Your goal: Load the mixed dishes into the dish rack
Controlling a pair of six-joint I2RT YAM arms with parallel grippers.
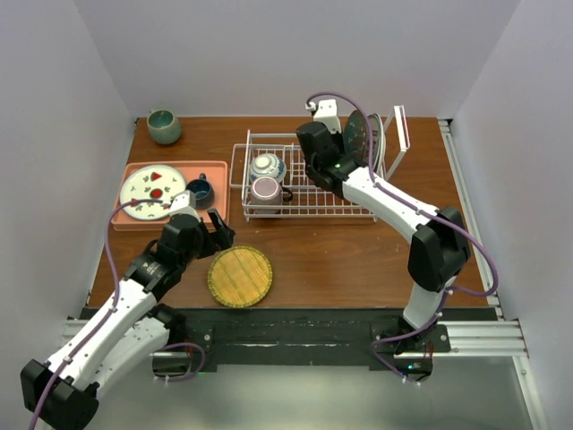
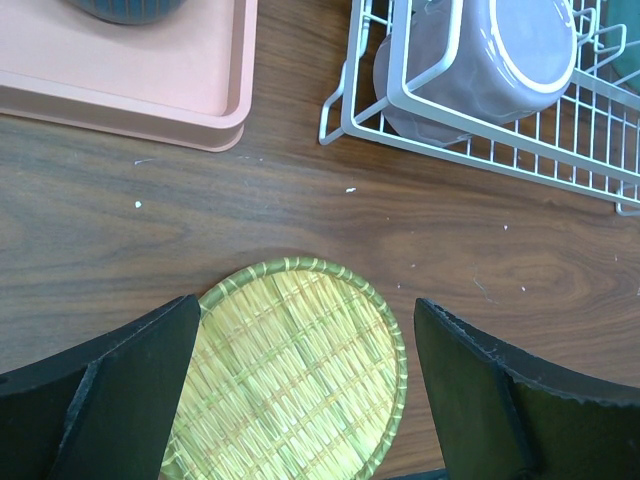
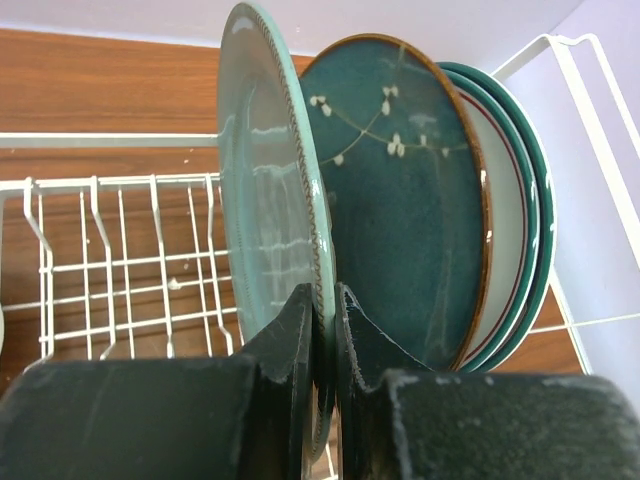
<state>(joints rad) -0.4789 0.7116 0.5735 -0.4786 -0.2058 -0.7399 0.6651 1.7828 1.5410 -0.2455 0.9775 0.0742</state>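
Far edge, right of middle: rack, its tall end piece toward the far right corner.
Right claw: pinched narrow on the upper near rim of the teal plate, gripping it from the near side so it stands on edge, as the prong slots require.
Teal plate: upright at the rack's right end, just beside a dark plate with pale sprigs. I cannot tell whether its rim sits in a slot.
Rimmed plate: behind the dark one, next to the end piece, which seems to back the row.
Rack's left end: bowl and mug, low items kept apart from the plate row.
Left claw: spread wide and holding nothing, poised over the yellow plate with a finger on either side.
Yellow plate: flat on the tabletop near the near edge, left of middle. It looks like a task dish not yet racked.
Likely snag: lying flat, it offers only its thin rim to grip.
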